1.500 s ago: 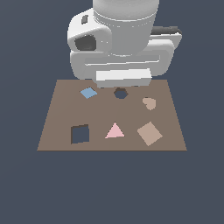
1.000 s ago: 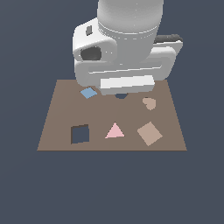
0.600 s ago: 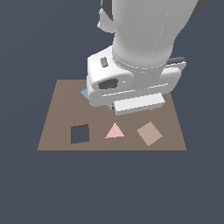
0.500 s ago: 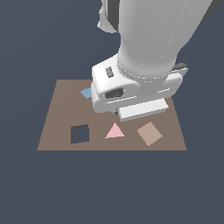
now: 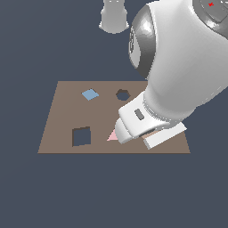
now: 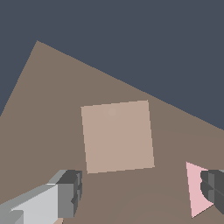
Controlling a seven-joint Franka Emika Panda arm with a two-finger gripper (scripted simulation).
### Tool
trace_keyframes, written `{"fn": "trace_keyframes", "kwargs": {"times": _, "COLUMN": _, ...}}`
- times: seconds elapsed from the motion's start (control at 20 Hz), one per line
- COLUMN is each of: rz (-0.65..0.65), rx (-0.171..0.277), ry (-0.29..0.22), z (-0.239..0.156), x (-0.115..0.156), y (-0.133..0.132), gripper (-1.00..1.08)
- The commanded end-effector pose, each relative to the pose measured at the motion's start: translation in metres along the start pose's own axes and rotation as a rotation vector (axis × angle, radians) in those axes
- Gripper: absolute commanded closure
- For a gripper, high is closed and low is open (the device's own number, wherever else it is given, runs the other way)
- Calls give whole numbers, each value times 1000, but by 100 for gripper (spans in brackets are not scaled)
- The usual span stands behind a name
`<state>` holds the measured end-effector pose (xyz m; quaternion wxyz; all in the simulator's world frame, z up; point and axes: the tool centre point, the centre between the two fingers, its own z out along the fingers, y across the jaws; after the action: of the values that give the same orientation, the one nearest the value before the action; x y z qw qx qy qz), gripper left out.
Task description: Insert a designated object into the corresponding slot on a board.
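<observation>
The light-tan square tile [image 6: 117,136] lies flat on the brown board [image 6: 43,109] in the wrist view. My gripper [image 6: 140,188] is open and empty above the board, with its grey fingers [image 6: 68,192] standing wide apart. The tile lies just beyond the line between them, and nothing touches it. In the exterior view my arm's hand [image 5: 142,122] hides the tile. The dark square slot [image 5: 81,136] is at the front of the board [image 5: 62,111], towards the exterior view's left.
A pink triangle [image 6: 195,188] lies beside one finger and peeks out in the exterior view [image 5: 112,135]. A light-blue diamond [image 5: 90,94] and a dark hexagonal hole [image 5: 123,95] are at the board's back. The tan heart is hidden by the arm.
My arm has swung down and towards the exterior view's right front, over the tan square. It now hides the square and the heart. The pieces on the board have not moved.
</observation>
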<state>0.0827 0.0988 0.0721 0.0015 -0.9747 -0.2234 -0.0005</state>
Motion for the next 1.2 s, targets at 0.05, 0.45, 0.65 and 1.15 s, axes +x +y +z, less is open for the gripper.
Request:
{"fn": "trace_keyframes", "kwargs": {"times": 0.05, "rz": -47, "rx": -1, "ry": 0, "z": 11, "x": 12, "y": -7, "gripper": -92}}
{"fn": "trace_keyframes", "kwargs": {"times": 0.45, "rz": -99, "rx": -3, "ry": -2, "z": 23, "x": 25, "y": -15, "gripper": -92}}
{"fn": "trace_keyframes", "kwargs": {"times": 0.65, "rz": -99, "rx": -3, "ry": -2, "z": 23, "x": 25, "y": -15, "gripper": -92}}
{"fn": "trace_keyframes", "kwargs": {"times": 1.15, "rz": -97, "rx": -3, "ry": -2, "z": 40, "x": 24, "y": -15, "gripper": -92}}
